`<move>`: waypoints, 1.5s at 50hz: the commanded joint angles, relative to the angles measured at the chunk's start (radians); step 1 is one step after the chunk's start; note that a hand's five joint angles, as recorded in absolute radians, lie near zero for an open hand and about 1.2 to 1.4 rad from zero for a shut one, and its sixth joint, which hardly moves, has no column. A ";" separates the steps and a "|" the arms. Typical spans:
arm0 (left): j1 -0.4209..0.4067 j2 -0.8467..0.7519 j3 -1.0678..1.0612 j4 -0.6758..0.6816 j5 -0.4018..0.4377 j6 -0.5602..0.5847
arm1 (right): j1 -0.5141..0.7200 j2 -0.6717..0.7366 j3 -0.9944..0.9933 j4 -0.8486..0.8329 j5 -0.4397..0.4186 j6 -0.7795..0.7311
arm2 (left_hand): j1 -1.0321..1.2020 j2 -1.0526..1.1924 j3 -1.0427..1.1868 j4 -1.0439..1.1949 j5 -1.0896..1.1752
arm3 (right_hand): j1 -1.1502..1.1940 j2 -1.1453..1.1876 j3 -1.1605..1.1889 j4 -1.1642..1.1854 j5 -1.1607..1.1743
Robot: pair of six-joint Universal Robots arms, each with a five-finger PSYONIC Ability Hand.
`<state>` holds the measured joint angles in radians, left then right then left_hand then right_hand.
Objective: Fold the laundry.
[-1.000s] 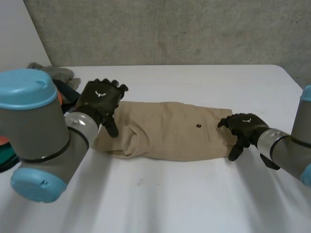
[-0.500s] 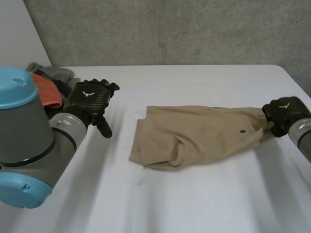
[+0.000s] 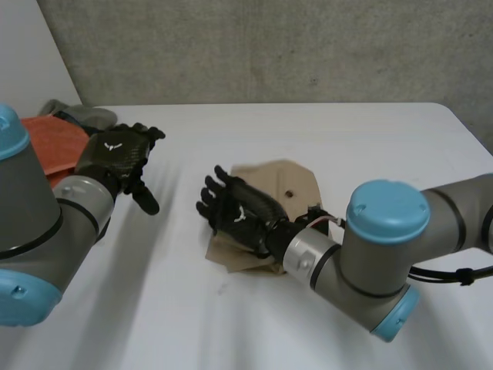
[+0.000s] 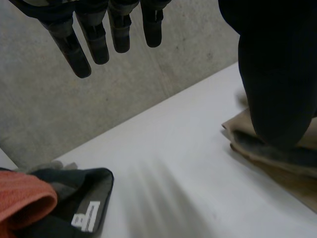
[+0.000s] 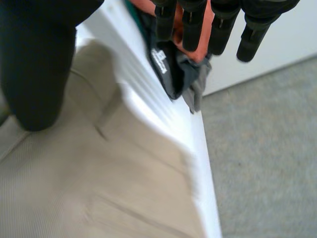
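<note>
While over edge of tan cloth, right hand, fingers straight.

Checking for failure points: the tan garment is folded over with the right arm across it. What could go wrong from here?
1. The open right hand is over the tan garment with its wrist across the near layers; withdrawing could drag the fold apart.
2. The open left hand hovers by the laundry pile at the edge of the table; a sweep might knock clothes off.
</note>
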<state>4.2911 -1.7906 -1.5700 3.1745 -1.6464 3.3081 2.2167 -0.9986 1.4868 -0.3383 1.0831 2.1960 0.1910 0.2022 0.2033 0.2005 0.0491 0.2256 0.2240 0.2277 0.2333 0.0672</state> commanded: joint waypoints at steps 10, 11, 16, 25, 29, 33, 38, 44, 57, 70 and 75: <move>-0.138 -0.148 0.300 -0.044 0.089 -0.010 | -0.325 -0.267 0.027 0.067 0.133 0.981 | -0.016 -0.028 -0.029 -0.026 -0.049 | -0.051 -0.049 -0.053 -0.059 -0.067; -0.167 -0.179 0.332 -0.060 0.130 -0.012 | -0.345 -0.255 0.015 0.109 0.159 0.970 | -0.016 -0.028 -0.029 -0.026 -0.049 | -0.051 -0.049 -0.053 -0.059 -0.067; -0.249 -0.295 0.436 -0.099 0.206 -0.007 | -0.364 -0.172 -0.049 0.217 0.189 0.917 | -0.016 -0.028 -0.029 -0.026 -0.049 | -0.051 -0.049 -0.053 -0.059 -0.067; -0.261 -0.518 0.640 -0.243 0.108 0.002 | -0.333 0.003 -0.195 0.370 0.141 0.930 | -0.016 -0.028 -0.029 -0.026 -0.049 | -0.051 -0.049 -0.053 -0.059 -0.067; -0.229 -0.582 0.688 -0.329 0.074 0.002 | -0.299 0.077 -0.247 0.421 0.118 0.916 | -0.016 -0.028 -0.029 -0.026 -0.049 | -0.051 -0.049 -0.053 -0.059 -0.067; -0.214 -0.625 0.699 -0.398 0.072 0.013 | -0.278 0.144 -0.284 0.459 0.132 0.875 | -0.016 -0.028 -0.029 -0.026 -0.049 | -0.051 -0.049 -0.053 -0.059 -0.067; -0.206 -0.655 0.691 -0.452 0.051 0.056 | -0.269 0.195 -0.307 0.508 0.198 0.762 | -0.016 -0.028 -0.029 -0.026 -0.049 | -0.051 -0.049 -0.053 -0.059 -0.067; -0.202 -0.633 0.682 -0.492 0.045 0.073 | -0.269 0.163 -0.296 0.512 0.247 0.716 | -0.016 -0.028 -0.029 -0.026 -0.049 | -0.051 -0.049 -0.053 -0.059 -0.067; -0.151 -0.287 0.567 -0.358 0.103 -0.053 | -0.285 -0.170 -0.009 0.241 0.421 0.712 | -0.016 -0.028 -0.029 -0.026 -0.049 | -0.051 -0.049 -0.053 -0.059 -0.067; -0.114 0.036 0.303 -0.284 0.608 -0.168 | -0.318 -0.233 0.242 0.213 0.333 0.925 | -0.016 -0.028 -0.029 -0.026 -0.049 | -0.051 -0.049 -0.053 -0.059 -0.067; -0.116 0.100 0.228 -0.277 0.709 -0.183 | -0.315 -0.192 0.262 0.183 0.250 1.008 | -0.016 -0.028 -0.029 -0.026 -0.049 | -0.051 -0.049 -0.053 -0.059 -0.067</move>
<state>4.1765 -1.7723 -1.2486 2.8935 -1.0795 3.1426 1.9029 -1.2331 1.7226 -0.1400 1.4362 3.0974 0.1586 0.1849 0.2033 0.2005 0.0491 0.1948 0.1868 0.2002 0.1977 0.0469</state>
